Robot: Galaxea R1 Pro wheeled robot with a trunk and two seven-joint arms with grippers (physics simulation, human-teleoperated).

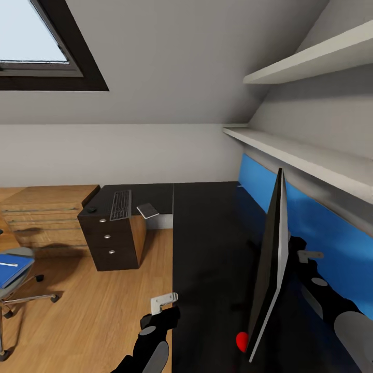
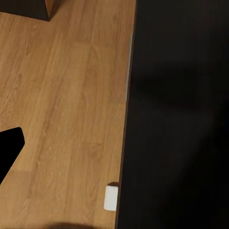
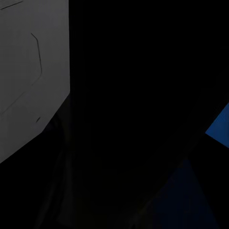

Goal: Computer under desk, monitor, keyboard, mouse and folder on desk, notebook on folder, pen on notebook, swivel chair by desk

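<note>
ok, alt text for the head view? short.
A large thin black-fronted monitor stands edge-on on the black L-shaped desk, between the left gripper and the right gripper behind it. Farther off, a slim grey keyboard lies on the desk; a bright blue folder sits on the grey swivel chair.

Black desk (image 1: pixel 207 243) before me: monitor (image 1: pixel 270 264) upright, keyboard (image 1: pixel 120 204), mouse (image 1: pixel 91 210) and grey notebook (image 1: pixel 147 210) at far end.

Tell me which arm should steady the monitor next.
Probably right. The right gripper sits behind the monitor, between it and the blue back panel. The left gripper hangs over the floor, off the desk edge.
</note>
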